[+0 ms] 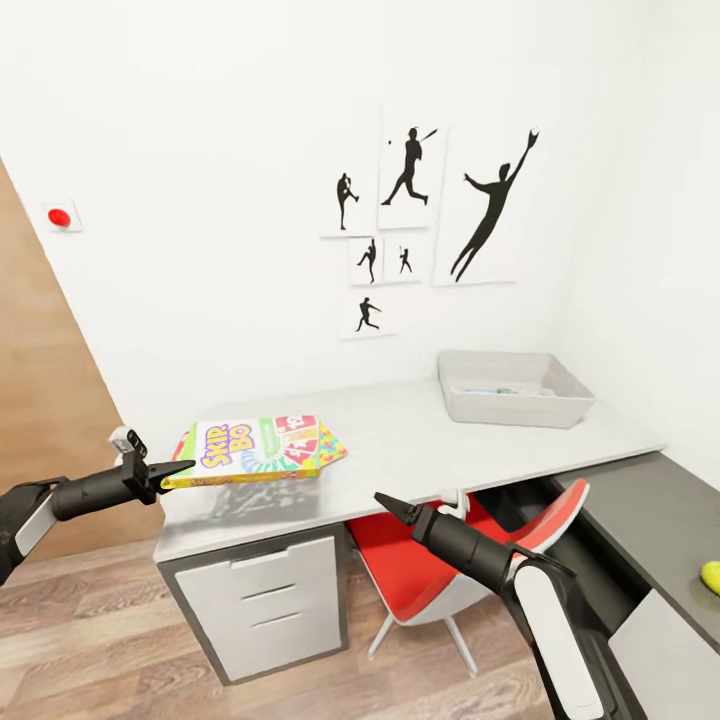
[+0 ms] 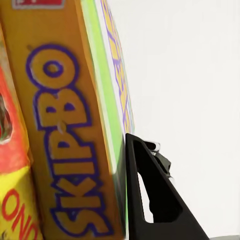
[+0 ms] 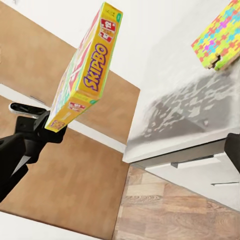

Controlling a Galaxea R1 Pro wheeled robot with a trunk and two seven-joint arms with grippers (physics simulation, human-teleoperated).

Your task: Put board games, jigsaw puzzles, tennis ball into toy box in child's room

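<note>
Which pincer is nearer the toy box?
Right. The right pincer hangs off the table's front edge, toward the toy box; the left pincer grips the SKIP BO box at the far end.

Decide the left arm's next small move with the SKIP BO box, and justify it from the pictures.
Probably carry it rightward over the table toward the toy box: the left end effector already grips the SKIP BO box by its edge, lifted above the desktop, and the bin sits open at the far right.

Yellow-green SKIP BO box (image 1: pixel 250 452); multicolour jigsaw puzzle box (image 3: pixel 220 37); red chair (image 1: pixel 450 560).
</note>
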